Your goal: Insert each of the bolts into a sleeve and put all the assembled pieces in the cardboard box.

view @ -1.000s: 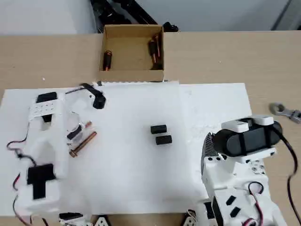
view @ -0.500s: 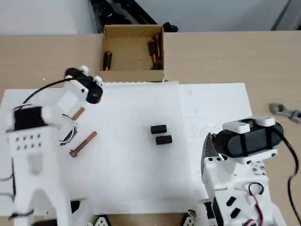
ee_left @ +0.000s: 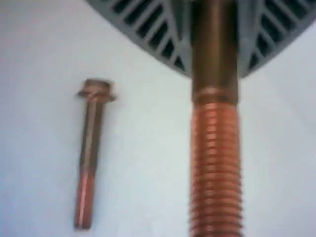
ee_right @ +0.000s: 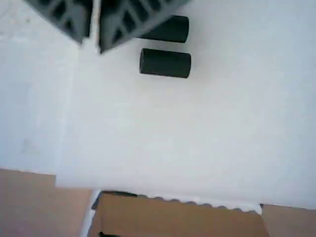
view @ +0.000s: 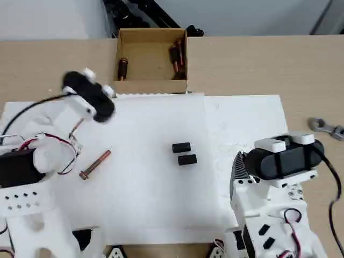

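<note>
- Lifting looks done: held bolt [ee_left: 215, 123] sits in the left gripper [ee_left: 215, 44], ribbed fingers [ee_left: 148, 29] clamped on its plain shank, thread end sticking out past them. A second ago that arm was low over both bolts on the sheet.
- Loose second bolt [view: 95, 164] still lies flat on the white sheet [view: 242, 123], same spot, untouched.
- Two black sleeves [view: 181, 147] lie side by side mid-sheet, well apart from the left arm, unmoved.
- Far-side cardboard box [view: 152, 85] sits on the bench [view: 242, 64] at the sheet's far edge, with assembled pieces [view: 176, 56] already inside.
- Idle right gripper [ee_right: 95, 39] hangs near the sleeves, fingers all but closed with nothing between them. That arm has not shifted over the last second.
- Meaning: pickup seems finished, and the step in hand is likely carrying the bolt to a sleeve. Two bolts and two sleeves remain to pair, so the task looks partway.
</note>
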You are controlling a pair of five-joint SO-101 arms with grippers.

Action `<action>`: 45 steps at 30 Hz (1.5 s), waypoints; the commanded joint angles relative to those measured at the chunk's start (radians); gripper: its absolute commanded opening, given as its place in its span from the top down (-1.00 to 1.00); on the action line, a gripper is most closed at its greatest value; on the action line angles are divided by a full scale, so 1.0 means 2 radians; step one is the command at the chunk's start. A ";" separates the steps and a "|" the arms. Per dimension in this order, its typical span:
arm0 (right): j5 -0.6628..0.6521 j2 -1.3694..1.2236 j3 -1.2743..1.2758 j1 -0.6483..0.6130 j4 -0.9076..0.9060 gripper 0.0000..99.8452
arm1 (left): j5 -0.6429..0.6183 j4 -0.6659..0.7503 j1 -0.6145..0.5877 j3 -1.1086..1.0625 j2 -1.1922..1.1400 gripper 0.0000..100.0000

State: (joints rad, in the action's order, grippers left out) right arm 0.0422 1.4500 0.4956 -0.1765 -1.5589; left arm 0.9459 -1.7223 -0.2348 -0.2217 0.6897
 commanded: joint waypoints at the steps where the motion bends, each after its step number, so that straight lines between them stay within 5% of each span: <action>1: 0.005 -0.003 0.001 0.000 0.011 0.99 | 0.132 0.000 0.000 0.010 -0.012 0.99; 20: 0.004 -0.003 0.002 0.003 0.011 0.99 | 0.210 0.198 0.001 0.024 -0.369 0.99; 32: 0.004 -0.003 0.002 0.025 0.007 0.99 | 0.209 0.154 0.002 0.155 -0.572 0.99; 45: 0.005 -0.003 0.002 0.039 0.006 0.99 | 0.145 0.121 0.002 0.230 -0.639 0.82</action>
State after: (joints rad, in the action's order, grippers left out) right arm 0.0422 1.4500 0.4987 -0.1059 -1.5589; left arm 1.2589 -1.4722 -0.2317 0.2064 -0.5762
